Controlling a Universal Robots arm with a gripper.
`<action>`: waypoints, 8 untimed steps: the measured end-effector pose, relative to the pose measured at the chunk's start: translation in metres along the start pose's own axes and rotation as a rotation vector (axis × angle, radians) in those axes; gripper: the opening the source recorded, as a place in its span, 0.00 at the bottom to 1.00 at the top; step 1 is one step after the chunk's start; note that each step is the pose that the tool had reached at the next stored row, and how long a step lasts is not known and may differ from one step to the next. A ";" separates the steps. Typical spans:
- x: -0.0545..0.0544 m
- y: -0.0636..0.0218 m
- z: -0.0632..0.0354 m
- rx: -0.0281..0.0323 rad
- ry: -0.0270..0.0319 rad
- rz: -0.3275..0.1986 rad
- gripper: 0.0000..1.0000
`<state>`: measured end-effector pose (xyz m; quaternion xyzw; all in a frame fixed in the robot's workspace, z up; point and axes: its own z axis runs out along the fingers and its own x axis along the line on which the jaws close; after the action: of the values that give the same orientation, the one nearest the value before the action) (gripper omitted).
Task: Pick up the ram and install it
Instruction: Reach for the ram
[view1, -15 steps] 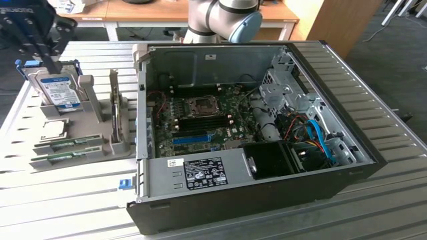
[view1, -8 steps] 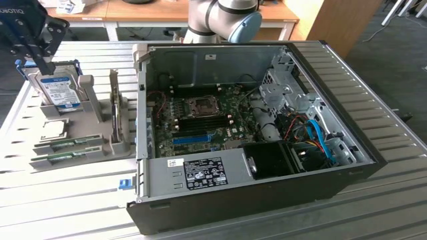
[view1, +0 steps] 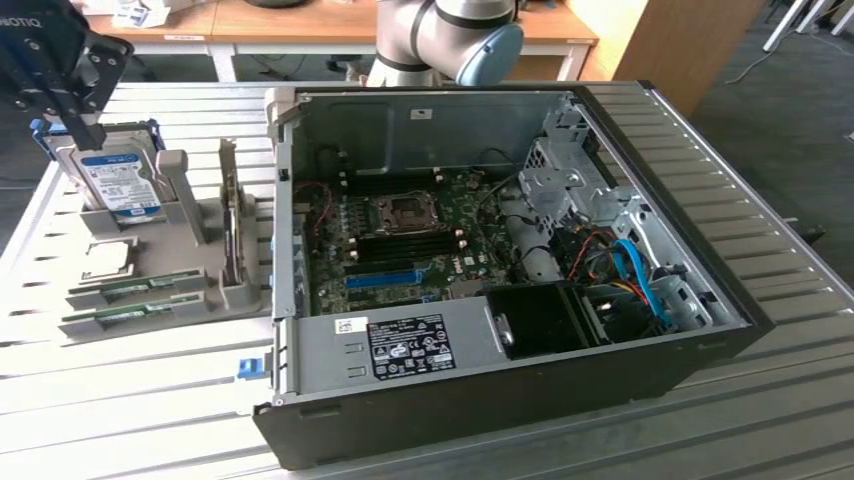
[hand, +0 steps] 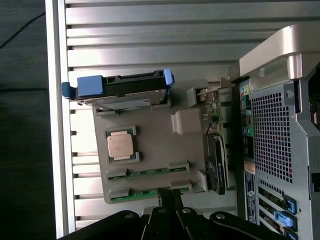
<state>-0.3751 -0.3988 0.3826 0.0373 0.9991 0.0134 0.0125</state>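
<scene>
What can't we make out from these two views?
- Thin green ram sticks in the grey plastic tray: in the wrist view the black jaws cover part of the nearer stick, and the labels are too small to read.
- Black motherboard ram slots: in the exterior view they are too small to tell the latch state.
- Height of the jaws over the tray: the wrist view looks straight down, and the exterior view shows them only at a slant.

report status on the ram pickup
gripper shut, empty, above grey holder. both ram sticks lying in holder slots, not gripped. nothing covering them.
</scene>
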 end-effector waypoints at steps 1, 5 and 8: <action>0.001 -0.0001 0.0000 0.0000 -0.0001 0.000 0.11; 0.005 -0.0004 0.0000 0.0000 -0.0001 0.000 0.11; 0.005 -0.0004 0.0000 0.0000 0.0000 0.000 0.11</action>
<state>-0.3801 -0.3989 0.3824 0.0373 0.9991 0.0135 0.0126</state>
